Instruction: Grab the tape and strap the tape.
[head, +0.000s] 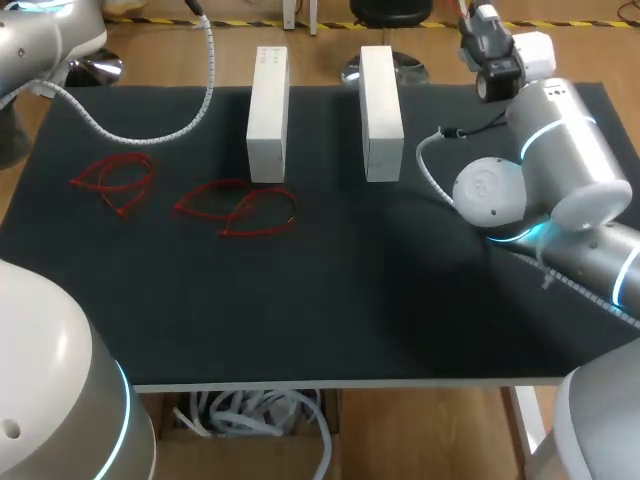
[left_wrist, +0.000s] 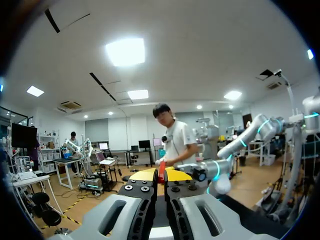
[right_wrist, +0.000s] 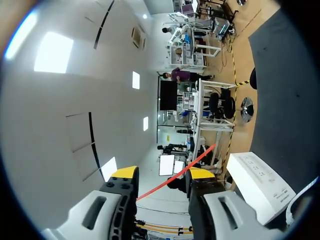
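Two loose bundles of red tape lie on the black table (head: 330, 310) at the left, one (head: 118, 182) near the edge and one (head: 240, 208) beside the left white box. Only my left gripper is out of sight in the head view; my left arm (head: 40, 40) enters at the far left corner and my right arm (head: 560, 160) rises at the far right. In the left wrist view my left gripper (left_wrist: 160, 176) is shut on a short red tape strip (left_wrist: 161, 167) that stands up between its tips. My right gripper (right_wrist: 162, 173) has a red tape strip (right_wrist: 175, 176) slanting across its gap, touching both fingers.
Two white oblong boxes (head: 268, 115) (head: 380, 100) stand side by side at the back middle of the table. A white coiled cable (head: 150, 128) from the left arm hangs over the back left of the table.
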